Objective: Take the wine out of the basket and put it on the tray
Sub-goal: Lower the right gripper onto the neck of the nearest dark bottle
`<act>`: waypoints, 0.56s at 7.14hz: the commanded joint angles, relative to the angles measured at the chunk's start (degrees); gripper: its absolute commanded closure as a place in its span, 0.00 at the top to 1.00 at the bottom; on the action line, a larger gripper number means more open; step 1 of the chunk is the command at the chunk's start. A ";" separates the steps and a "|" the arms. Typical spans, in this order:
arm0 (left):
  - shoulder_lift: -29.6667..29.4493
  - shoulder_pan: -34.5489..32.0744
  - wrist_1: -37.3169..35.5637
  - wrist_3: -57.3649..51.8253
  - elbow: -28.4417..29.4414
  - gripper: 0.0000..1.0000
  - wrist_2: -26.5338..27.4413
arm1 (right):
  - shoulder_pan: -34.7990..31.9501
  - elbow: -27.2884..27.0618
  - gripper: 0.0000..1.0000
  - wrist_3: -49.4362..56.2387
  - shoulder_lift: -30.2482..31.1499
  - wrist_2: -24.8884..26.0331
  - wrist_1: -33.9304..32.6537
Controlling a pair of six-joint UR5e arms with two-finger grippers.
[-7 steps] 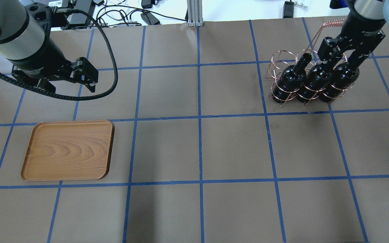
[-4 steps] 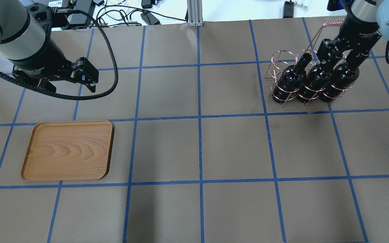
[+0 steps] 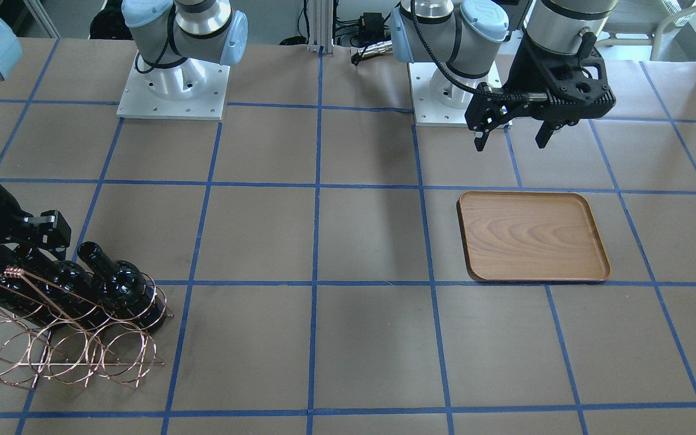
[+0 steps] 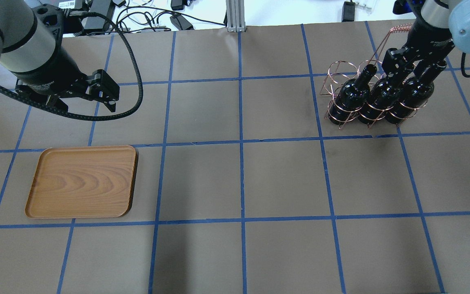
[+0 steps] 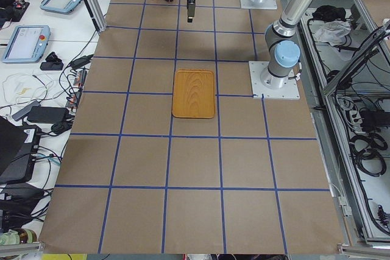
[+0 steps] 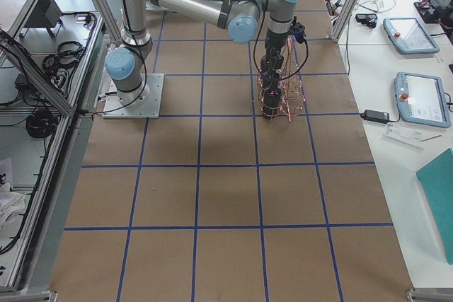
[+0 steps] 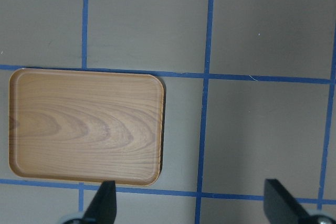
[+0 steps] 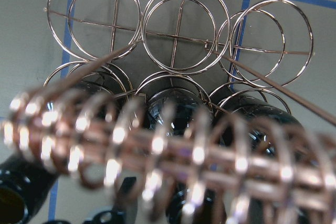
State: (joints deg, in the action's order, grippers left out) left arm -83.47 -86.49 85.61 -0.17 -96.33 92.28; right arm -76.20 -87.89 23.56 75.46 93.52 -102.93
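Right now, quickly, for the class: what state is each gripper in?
Left gripper: open, empty, above the table.
Right gripper: open, fingers apart among the wine bottles in the basket.

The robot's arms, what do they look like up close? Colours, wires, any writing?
Both arms are silver-grey tubes with pale blue joint caps, on white square base plates. The left gripper and right gripper are matte black, each with two narrow fingers. A black cable loops off the left wrist. White lettering on the grippers is too small to read.
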 commanded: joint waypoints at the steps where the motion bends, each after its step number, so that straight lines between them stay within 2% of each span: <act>1: -0.03 0.09 0.00 0.00 0.00 1.00 0.00 | 0.00 0.08 0.65 0.17 -0.14 -0.09 0.01; 2: -0.03 0.09 0.00 0.00 0.00 1.00 0.00 | 0.00 0.17 0.54 0.43 -0.05 -0.09 0.01; 4: -0.03 0.09 0.00 -0.09 0.00 1.00 0.00 | 0.00 0.17 0.48 0.61 -0.05 -0.09 0.01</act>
State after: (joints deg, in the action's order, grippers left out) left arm -83.49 -86.40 85.61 -0.23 -96.33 92.29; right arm -76.20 -87.73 24.04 75.40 93.43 -102.92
